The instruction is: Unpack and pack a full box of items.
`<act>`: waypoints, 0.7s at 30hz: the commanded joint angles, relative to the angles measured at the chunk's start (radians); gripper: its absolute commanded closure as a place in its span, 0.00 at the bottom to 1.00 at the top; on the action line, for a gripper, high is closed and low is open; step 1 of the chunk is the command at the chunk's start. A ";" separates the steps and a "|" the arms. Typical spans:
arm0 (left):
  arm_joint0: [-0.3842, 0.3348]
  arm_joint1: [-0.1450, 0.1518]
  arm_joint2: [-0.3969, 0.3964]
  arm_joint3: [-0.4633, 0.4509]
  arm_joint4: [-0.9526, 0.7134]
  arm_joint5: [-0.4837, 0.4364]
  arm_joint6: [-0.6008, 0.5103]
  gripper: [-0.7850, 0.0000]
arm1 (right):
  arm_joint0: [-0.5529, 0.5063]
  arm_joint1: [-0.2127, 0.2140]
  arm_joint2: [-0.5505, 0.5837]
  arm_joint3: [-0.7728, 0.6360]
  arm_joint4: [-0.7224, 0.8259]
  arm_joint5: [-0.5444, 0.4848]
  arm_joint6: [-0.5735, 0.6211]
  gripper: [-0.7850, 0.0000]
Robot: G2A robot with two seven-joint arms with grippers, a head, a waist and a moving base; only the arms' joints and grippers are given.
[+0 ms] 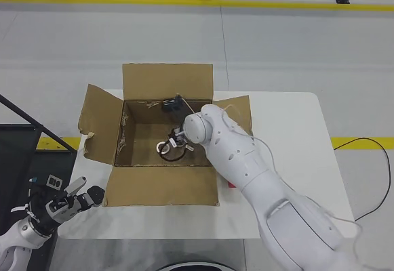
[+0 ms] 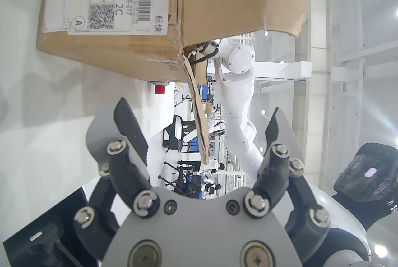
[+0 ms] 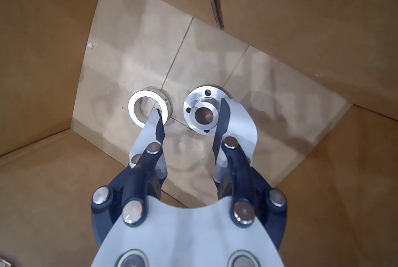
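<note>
Machined-metal flange, mid-frame on the cardboard box floor beside a ring: likely heavy, rigid, slick. I'd grip its raised hub. Right jaws hang spread above; left jaws spread, empty.

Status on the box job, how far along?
Done: cardboard box flaps open. In hand: right gripper open, down inside, over the flanged hub, nothing gripped. To do: flanged hub and metal ring beside it both sit in the box. Left gripper open, near the table corner.
</note>
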 commanded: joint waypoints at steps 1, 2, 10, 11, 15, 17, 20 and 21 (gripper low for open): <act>0.000 0.000 0.000 0.000 0.000 0.000 0.000 0.00 | 0.005 0.000 0.001 -0.013 -0.004 -0.005 0.009 0.45; 0.000 0.000 0.000 0.000 0.000 0.000 0.000 0.00 | 0.006 0.000 0.003 -0.021 -0.003 -0.010 0.013 0.43; 0.000 0.000 0.000 0.000 0.000 0.000 0.000 0.00 | -0.002 0.030 0.045 -0.199 -0.009 -0.047 0.165 0.09; 0.000 0.000 0.000 0.000 0.000 0.000 0.000 0.00 | -0.011 0.037 0.059 -0.236 -0.005 -0.054 0.189 0.02; 0.000 0.000 0.000 0.000 0.000 0.000 0.000 0.00 | -0.076 0.082 0.140 -0.435 -0.018 -0.054 0.279 0.00; 0.000 0.000 0.000 0.000 0.000 0.000 0.000 0.00 | -0.115 0.101 0.177 -0.530 -0.029 -0.051 0.314 0.00; 0.000 0.000 0.000 0.000 0.000 0.000 0.000 0.00 | -0.204 0.137 0.249 -0.743 -0.072 -0.038 0.385 0.00; 0.000 0.000 0.000 0.000 0.000 0.000 0.000 0.00 | -0.232 0.147 0.273 -0.811 -0.089 -0.031 0.401 0.00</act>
